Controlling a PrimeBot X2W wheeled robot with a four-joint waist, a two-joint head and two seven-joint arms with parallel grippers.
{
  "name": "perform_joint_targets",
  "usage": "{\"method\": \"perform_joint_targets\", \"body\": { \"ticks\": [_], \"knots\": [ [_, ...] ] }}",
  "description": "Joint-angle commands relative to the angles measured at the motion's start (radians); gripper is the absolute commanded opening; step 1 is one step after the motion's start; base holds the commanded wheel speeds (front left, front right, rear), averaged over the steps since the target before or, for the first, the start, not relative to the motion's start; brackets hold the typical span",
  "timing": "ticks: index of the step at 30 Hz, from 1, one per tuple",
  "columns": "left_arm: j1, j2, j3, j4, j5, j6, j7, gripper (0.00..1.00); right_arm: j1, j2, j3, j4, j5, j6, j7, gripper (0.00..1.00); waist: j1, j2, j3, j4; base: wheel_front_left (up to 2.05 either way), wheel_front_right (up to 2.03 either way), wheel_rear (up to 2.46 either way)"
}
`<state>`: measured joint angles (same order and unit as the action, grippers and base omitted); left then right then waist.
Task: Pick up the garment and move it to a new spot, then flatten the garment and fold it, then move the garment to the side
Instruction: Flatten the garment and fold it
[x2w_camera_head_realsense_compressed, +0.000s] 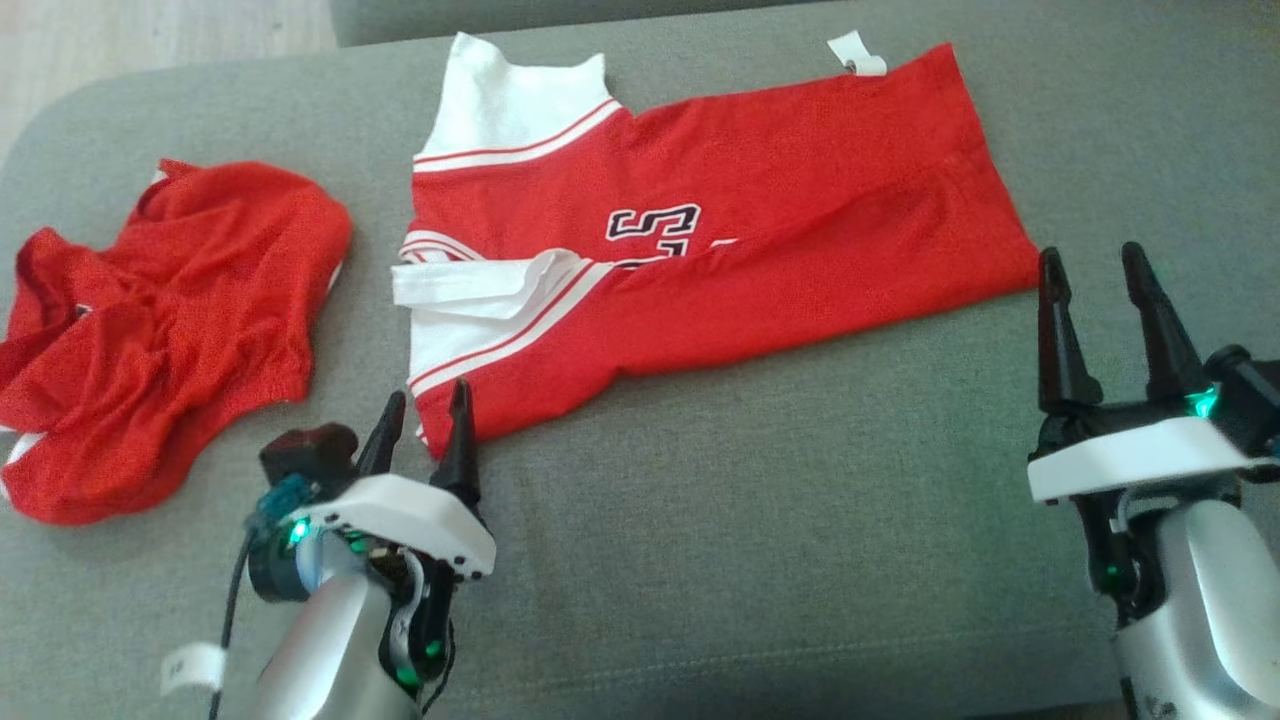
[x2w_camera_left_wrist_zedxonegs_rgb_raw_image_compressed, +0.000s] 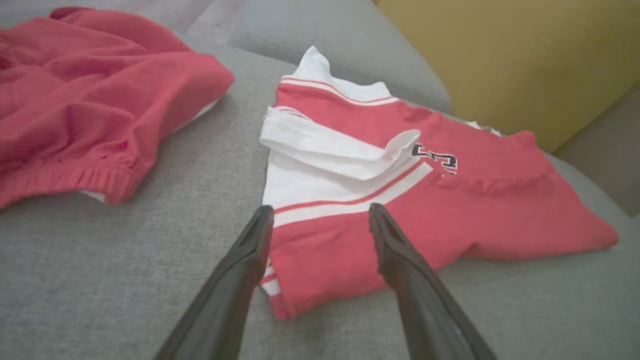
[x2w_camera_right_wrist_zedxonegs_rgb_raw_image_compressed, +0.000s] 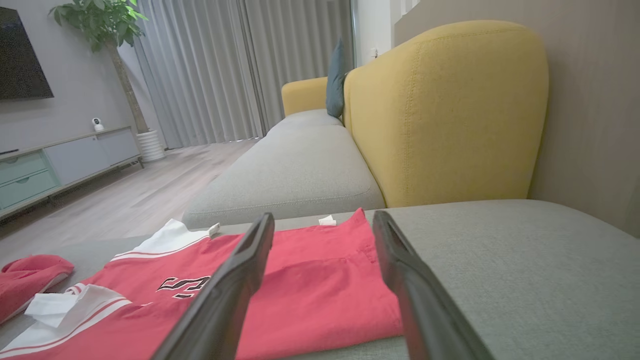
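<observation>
Hovering both empty claws wide open, I've the left claw (x2w_camera_head_realsense_compressed: 428, 395) at seven and right claw (x2w_camera_head_realsense_compressed: 1090, 253) at three, flanking the jersey's (x2w_camera_head_realsense_compressed: 720, 250) near corners, seemingly for folding.

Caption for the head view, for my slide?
Open left gripper and open right gripper flank a folded red jersey on a grey sofa.

The right gripper (x2w_camera_right_wrist_zedxonegs_rgb_raw_image_compressed: 322, 217) stands open near the red shirt (x2w_camera_right_wrist_zedxonegs_rgb_raw_image_compressed: 310, 285) on the grey seat (x2w_camera_right_wrist_zedxonegs_rgb_raw_image_compressed: 525, 260); a yellow backrest (x2w_camera_right_wrist_zedxonegs_rgb_raw_image_compressed: 445, 110) rises beyond, and another red cloth (x2w_camera_right_wrist_zedxonegs_rgb_raw_image_compressed: 27, 280), perhaps shorts, lies left.
</observation>
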<state>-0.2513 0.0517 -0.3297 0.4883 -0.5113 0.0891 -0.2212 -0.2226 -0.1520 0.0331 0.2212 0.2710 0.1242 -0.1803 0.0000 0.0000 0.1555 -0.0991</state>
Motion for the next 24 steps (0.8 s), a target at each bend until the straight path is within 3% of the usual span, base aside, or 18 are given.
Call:
{"method": "perform_joint_targets", "body": {
  "ticks": [1,9,16,17,18,24],
  "knots": [
    [-0.051,0.004,0.024,-0.001,0.015,0.009,0.005,1.00,-0.034,-0.003,0.013,-0.046,-0.013,0.007,0.007,1.00,0.0000,0.0000,0.009,-0.008,0.00,0.00,0.00],
    [-0.136,0.030,-0.002,0.168,0.058,0.048,0.064,1.00,-0.048,-0.001,-0.003,-0.097,-0.021,0.007,0.032,1.00,0.0000,0.0000,0.037,-0.031,0.00,0.00,0.00],
    [-0.186,0.035,-0.042,0.280,0.069,0.022,0.134,1.00,-0.067,-0.003,-0.045,-0.118,-0.038,0.007,0.052,1.00,0.0000,0.0000,0.051,-0.040,0.00,0.00,0.00],
    [-0.191,0.035,-0.049,0.290,0.069,0.014,0.142,0.27,-0.069,-0.001,-0.053,-0.116,-0.042,0.007,0.058,1.00,0.0000,0.0000,0.053,-0.039,0.00,0.00,0.00],
    [-0.197,0.035,-0.052,0.296,0.068,0.006,0.143,0.00,-0.070,0.000,-0.060,-0.114,-0.047,0.007,0.063,1.00,0.0000,0.0000,0.054,-0.037,0.00,0.00,0.00],
    [-0.226,0.031,-0.056,0.290,0.070,-0.004,0.079,0.00,-0.087,0.022,-0.110,-0.074,-0.065,0.007,0.125,1.00,0.0000,0.0000,0.063,-0.015,0.00,0.00,0.00]
  ]
}}
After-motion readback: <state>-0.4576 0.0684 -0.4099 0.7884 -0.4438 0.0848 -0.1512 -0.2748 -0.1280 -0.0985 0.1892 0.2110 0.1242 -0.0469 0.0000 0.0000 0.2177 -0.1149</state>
